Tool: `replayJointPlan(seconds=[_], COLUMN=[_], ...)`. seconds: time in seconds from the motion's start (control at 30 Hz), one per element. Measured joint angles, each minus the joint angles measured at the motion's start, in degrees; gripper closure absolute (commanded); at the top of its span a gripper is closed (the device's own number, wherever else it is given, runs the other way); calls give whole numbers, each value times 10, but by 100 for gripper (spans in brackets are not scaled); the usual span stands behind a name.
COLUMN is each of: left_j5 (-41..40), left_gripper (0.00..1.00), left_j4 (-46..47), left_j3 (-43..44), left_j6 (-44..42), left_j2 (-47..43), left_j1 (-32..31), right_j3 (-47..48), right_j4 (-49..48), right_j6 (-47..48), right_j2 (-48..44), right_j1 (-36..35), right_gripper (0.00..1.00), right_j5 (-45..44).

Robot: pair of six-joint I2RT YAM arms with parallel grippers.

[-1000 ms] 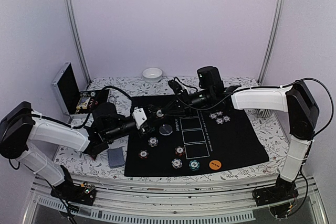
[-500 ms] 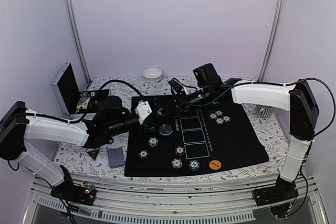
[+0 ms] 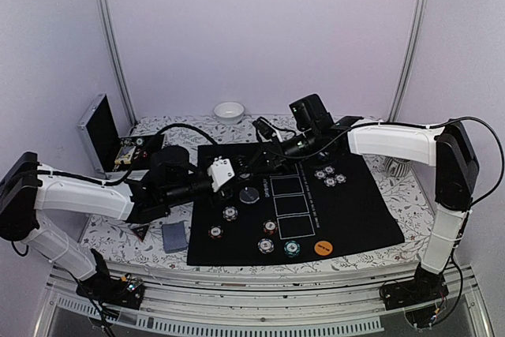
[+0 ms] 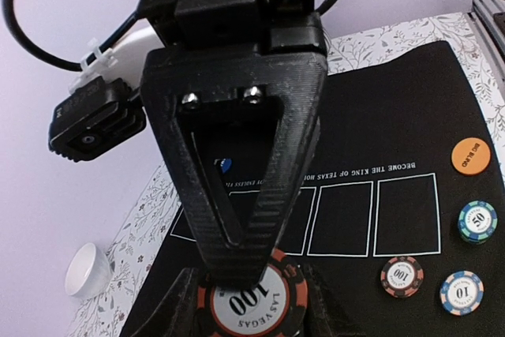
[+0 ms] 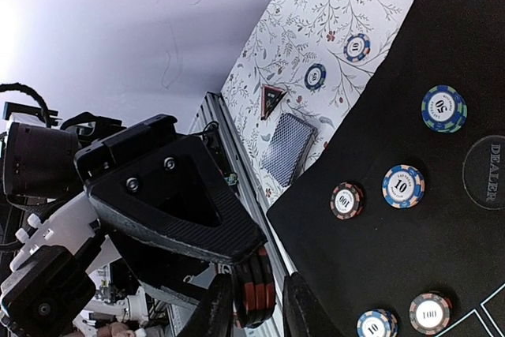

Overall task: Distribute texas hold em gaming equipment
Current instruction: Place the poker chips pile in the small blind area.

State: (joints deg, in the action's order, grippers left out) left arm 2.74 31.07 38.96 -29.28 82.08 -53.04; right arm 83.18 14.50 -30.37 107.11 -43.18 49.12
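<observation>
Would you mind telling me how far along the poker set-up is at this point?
Done: several chips and the orange button lie spread over the black mat. In hand: the left gripper holds a stack of chips, with the right gripper straddling it, likely a handover. Left: the card deck sits off the mat; the outlined card boxes hold no cards.

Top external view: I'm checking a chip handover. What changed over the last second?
The left gripper, clamped on the chip stack, pushed rightward over the mat; the right gripper stayed roughly in place, its fingers flanking the stack, grip unclear. The laid-out chips, card deck and bowl stayed put.
</observation>
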Motion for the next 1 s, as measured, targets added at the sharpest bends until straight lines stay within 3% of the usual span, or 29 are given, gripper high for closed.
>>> replayJointPlan(seconds=[0.37, 0.53, 0.63, 0.67, 0.73, 0.8, 1.0], left_j5=[-9, -10, -16, -16, -18, -19, -27], left_gripper=[100, 100, 100, 93, 58, 38, 32], left_j4=[3, 4, 7, 7, 7, 6, -4], left_j3=[0, 0, -1, -1, -1, -1, -6], left_j6=[-12, -14, -24, -25, -25, -20, 6], left_j2=[0, 0, 0, 0, 0, 0, -21], left_j1=[-2, -3, -3, -4, -4, -5, -7], right_j3=[0, 0, 0, 0, -1, -7, -80], right_j4=[-12, -21, -24, -24, -25, -31, -23], right_j6=[-12, -18, -35, -36, -36, -37, -24], right_j2=[8, 10, 10, 10, 10, 9, -26], right_j1=[0, 0, 1, 1, 3, 9, 56], right_gripper=[76, 95, 97, 97, 97, 98, 97], right_j5=[29, 38, 41, 42, 41, 44, 18])
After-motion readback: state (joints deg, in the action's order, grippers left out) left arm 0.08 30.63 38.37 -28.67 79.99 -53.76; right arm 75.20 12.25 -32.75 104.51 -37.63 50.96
